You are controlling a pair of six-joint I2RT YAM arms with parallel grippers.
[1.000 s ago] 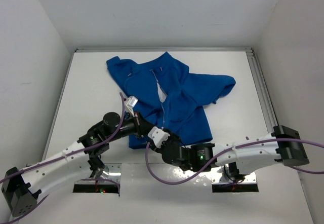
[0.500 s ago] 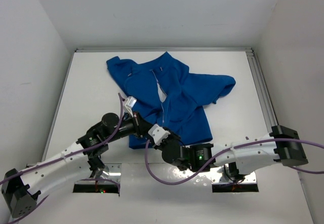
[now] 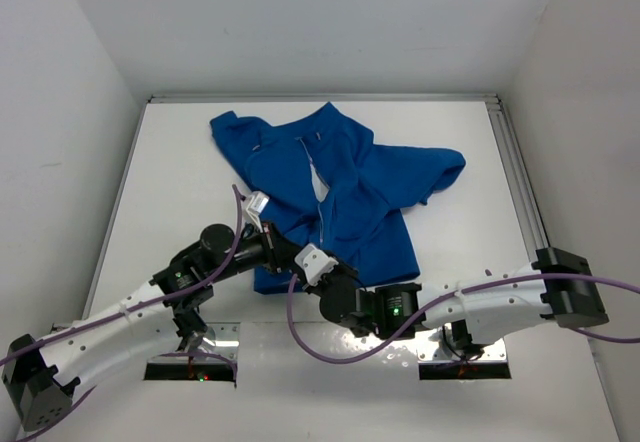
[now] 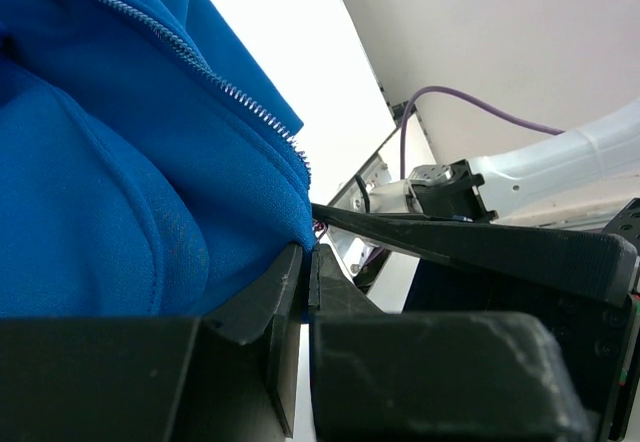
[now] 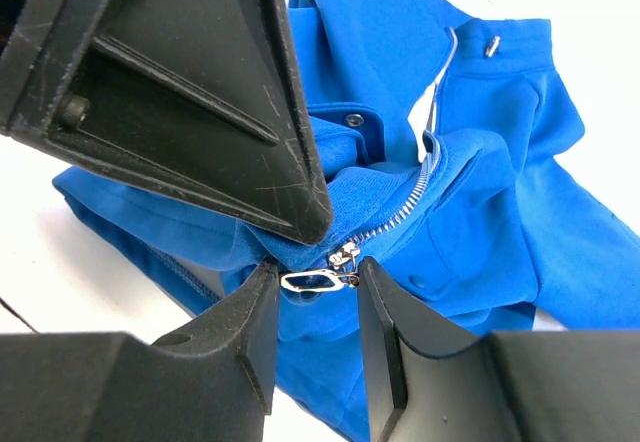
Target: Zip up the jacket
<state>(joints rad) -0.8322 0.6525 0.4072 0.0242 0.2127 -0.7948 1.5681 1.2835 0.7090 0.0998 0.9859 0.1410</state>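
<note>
The right gripper point(image 5: 316, 292) has its jaws apart, straddling the zipper pull point(image 5: 310, 282); pad contact is probably already made. The left gripper point(image 4: 306, 267) is clamped on the jacket point(image 3: 350, 197) hem at the zipper point(image 4: 200, 72) base, anchoring it against the pull. The jacket lies spread on the table point(image 3: 180, 162), beyond the 2 arms.

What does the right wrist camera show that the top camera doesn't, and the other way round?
Only the right wrist view: the silver zipper pull lying between the right gripper's fingers, with the zipper teeth running up from it.
Only the top view: the whole jacket spread on the table, and the left arm and right arm reaching to its near hem.
Both: the blue jacket and the left gripper pinching its hem beside the zipper.
</note>
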